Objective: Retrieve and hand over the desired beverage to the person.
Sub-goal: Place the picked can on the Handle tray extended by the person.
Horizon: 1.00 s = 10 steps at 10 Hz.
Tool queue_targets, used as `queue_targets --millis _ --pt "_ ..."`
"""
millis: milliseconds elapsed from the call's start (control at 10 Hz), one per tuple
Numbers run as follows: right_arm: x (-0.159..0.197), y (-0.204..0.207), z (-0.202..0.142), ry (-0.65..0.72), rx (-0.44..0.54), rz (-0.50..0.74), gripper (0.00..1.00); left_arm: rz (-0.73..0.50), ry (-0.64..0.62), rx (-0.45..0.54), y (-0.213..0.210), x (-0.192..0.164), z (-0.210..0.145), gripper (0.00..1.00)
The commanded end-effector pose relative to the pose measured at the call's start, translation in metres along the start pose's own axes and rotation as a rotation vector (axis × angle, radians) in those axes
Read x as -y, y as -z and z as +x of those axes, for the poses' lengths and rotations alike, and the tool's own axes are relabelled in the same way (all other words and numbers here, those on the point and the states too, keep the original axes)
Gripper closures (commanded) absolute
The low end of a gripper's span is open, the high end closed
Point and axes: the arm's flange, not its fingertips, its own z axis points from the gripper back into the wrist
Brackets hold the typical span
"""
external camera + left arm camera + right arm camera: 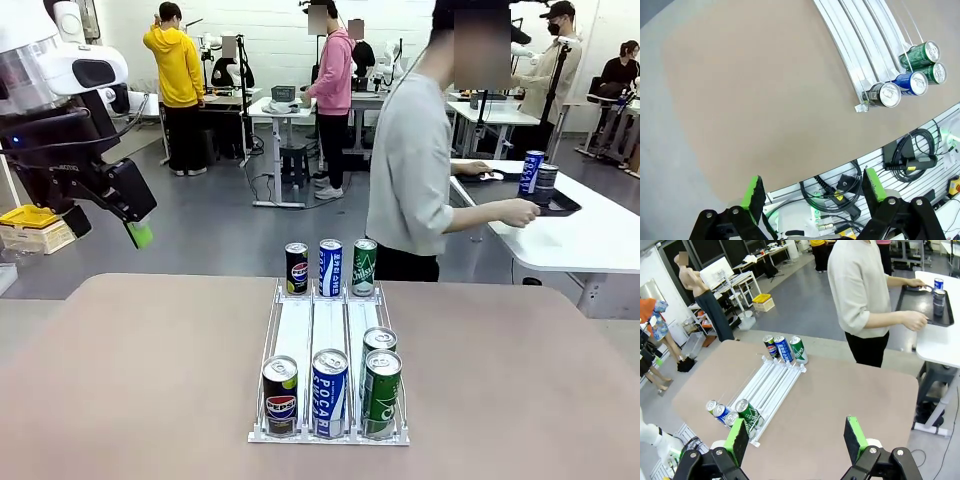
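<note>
A white rack (312,330) stands mid-table holding several beverage cans. At its near end are a black Pepsi can (280,395), a blue Pocari can (329,392) and two green cans (381,390). A black, a blue and a green can (364,266) stand at the far end. Which one is the desired beverage I cannot tell. The person (410,170) in a grey sweatshirt stands beyond the table, turned right, hands on a tray. My left gripper (135,228) hangs open high at the left, empty (812,192). My right gripper (796,440) is open and empty above the table's near right.
A black tray (560,205) with two cans lies on the white side table (590,240) at the right. The brown table (130,380) has bare room on both sides of the rack. Other people stand at desks far behind.
</note>
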Motion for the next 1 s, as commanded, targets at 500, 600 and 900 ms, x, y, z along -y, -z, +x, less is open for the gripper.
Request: queue_targets --millis 500,600,900 --pt "0.001 0.003 -0.001 -0.007 0.008 0.024 0.0 -0.381 0.315 0.312 -0.054 -0.118 -0.063 0.0" --pt "0.001 0.003 -0.001 -0.007 0.008 0.024 0.0 -0.435 0.331 0.339 -0.061 -0.148 -0.06 0.0" --pt "0.001 0.003 -0.001 -0.007 0.008 0.024 0.0 -0.542 0.297 0.53 -0.066 -0.179 -0.083 0.0"
